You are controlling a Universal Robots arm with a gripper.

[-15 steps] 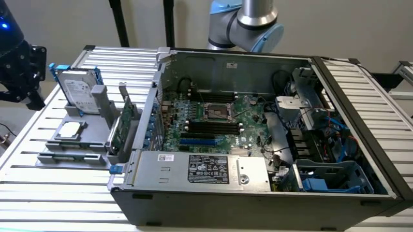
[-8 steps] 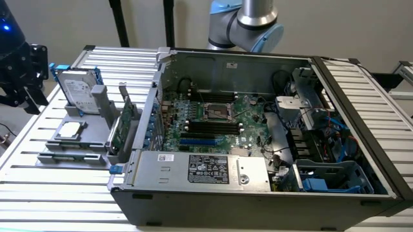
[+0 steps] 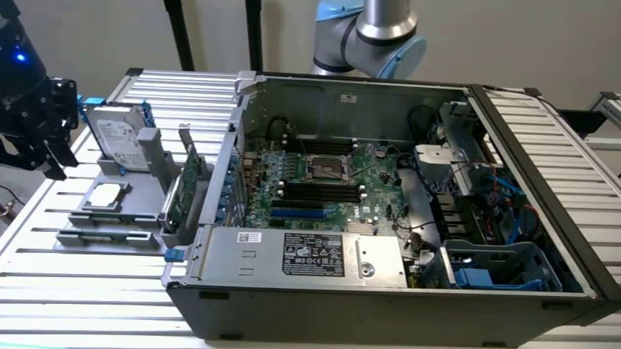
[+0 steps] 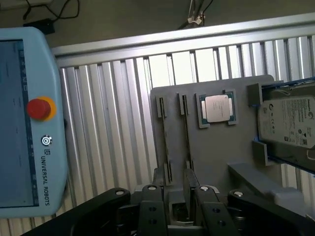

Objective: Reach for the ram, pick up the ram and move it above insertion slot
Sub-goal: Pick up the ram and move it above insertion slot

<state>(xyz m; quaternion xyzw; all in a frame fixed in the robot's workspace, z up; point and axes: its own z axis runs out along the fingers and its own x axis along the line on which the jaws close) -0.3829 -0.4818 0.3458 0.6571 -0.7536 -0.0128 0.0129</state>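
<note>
Hovering over grey fixture [image 4: 216, 162], gripper [image 4: 178, 204] has its fingers apart and holds nothing. Ram [image 4: 186, 132] seems to stand edge-up in the slot beside CPU [image 4: 216, 108]. Judgement: straddle the thin board squarely, descend straight, clear the slot walls.

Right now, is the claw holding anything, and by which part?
Nothing is held, as far as the views show. The claw hangs open above the gray tray, with bare tray showing between its fingers.
</note>
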